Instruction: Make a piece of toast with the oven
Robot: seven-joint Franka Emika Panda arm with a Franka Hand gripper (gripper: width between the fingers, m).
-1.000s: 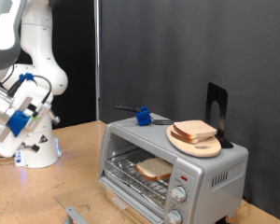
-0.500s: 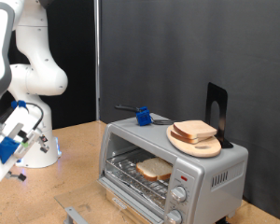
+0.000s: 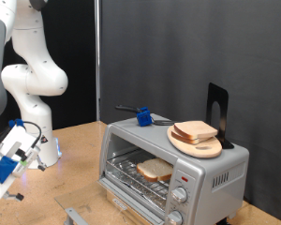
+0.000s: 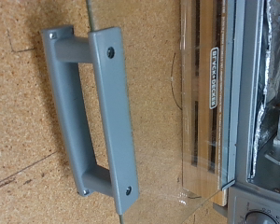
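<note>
- Nearest to you in the exterior view, the gripper [image 3: 7, 161] hangs low at that view's left edge, well apart from the oven [image 3: 173, 169] and lower than the oven's top. Its fingers are wide apart, though none show in the wrist view.
- In the wrist view you look onto the oven's glass door [image 4: 201, 98], which lies open and flat over the cork-patterned table [image 4: 23, 112]. Its grey handle [image 4: 91, 110] is a long bar bolted at both ends, running along the door's free edge.
- In the exterior view, a corner of the open door [image 3: 77, 217] shows just in front of the oven, at the picture's bottom.
- Inside the oven, one piece of toast [image 3: 155, 170] lies flat on the wire rack [image 3: 131, 174], its broad face up. Being roughly square, it shows no clear long axis; one corner points towards the oven's open front.
- On the oven's front panel you can see a red light [image 3: 184, 177] above round knobs [image 3: 178, 196].
- On top of the oven, towards its knob end, a round wooden plate [image 3: 208, 149] carries two stacked slices [image 3: 194, 130], lying flat.
- Also on top, towards the other end, lies a dark utensil with a blue piece [image 3: 141, 116].
- Behind the plate stands a black upright stand [image 3: 216, 109].
</note>
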